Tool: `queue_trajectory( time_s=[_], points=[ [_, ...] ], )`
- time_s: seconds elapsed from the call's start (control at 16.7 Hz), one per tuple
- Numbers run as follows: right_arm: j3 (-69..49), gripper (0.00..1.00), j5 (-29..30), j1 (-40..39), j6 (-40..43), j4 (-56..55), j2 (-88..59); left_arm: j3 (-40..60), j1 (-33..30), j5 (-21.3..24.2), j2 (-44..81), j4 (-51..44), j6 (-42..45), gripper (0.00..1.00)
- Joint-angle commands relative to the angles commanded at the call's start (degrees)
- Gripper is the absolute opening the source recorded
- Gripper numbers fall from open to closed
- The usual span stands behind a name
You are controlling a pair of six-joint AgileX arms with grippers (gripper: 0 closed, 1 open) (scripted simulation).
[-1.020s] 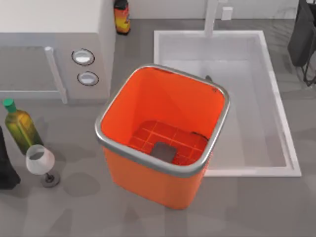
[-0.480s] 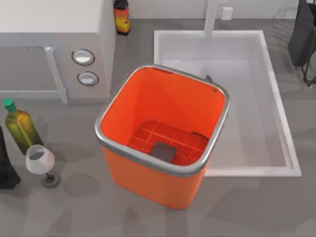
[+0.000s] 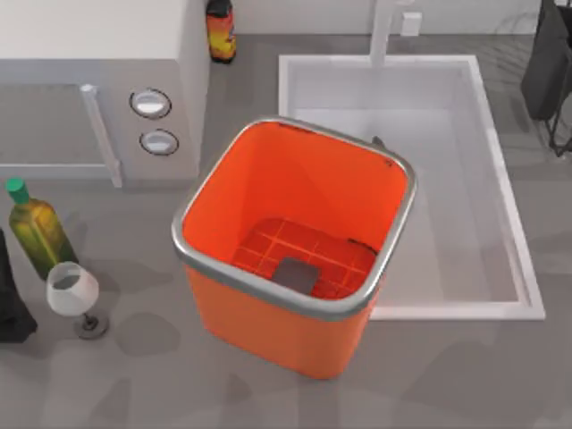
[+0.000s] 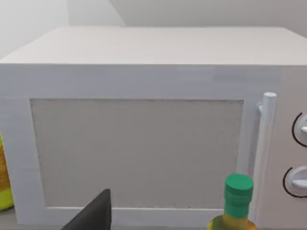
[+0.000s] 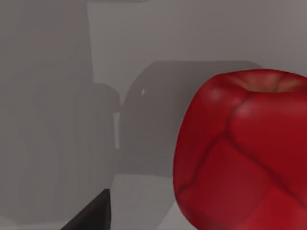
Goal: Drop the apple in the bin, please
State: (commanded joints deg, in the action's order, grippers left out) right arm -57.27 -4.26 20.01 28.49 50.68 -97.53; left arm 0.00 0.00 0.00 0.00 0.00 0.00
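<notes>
Bench [image 3: 116,375]: grey, carrying everything; a white sink [image 3: 500,223] is sunk into it at about 2 o'clock in the top view.
Microwave [image 3: 89,80]: white, at 10 o'clock from the bin; the left wrist view faces its door.
Bin [image 3: 201,192]: orange with a silver rim, standing mid-bench, overlapping the sink's near corner; its gridded bottom holds no fruit.
Progress: judged early; the apple is not in the bin, so grasp, carry and drop all seem left.
Bottle [image 3: 36,234] and glass [image 3: 73,290]: at 9 o'clock from the bin, well apart from it.
Apple [image 5: 244,153]: red and glossy, looming close in the right wrist view, dimple at 12 o'clock.
Right hand: a dark finger [image 5: 93,213] shows beside the apple, apart from it; whether it is clenched or released I cannot tell.
Left hand: parked facing the microwave; state likewise cannot be told.
</notes>
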Motion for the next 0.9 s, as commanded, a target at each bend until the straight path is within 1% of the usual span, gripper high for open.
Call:
queue_trajectory(
  time_s=[0.3,0.6,0.9],
  points=[
    [3.3,1.00,0.0,-0.9,-1.0,-8.3,-5.0,0.0,0.0,0.0,0.0,0.0,0.0,1.00],
    [3.2,1.00,-0.1,-1.3,-1.4,-9.5,-6.1,0.0,0.0,0.0,0.0,0.0,0.0,1.00],
    [3.2,0.62,-0.1,-1.3,-1.4,-9.5,-6.1,0.0,0.0,0.0,0.0,0.0,0.0,1.00]
  ],
)
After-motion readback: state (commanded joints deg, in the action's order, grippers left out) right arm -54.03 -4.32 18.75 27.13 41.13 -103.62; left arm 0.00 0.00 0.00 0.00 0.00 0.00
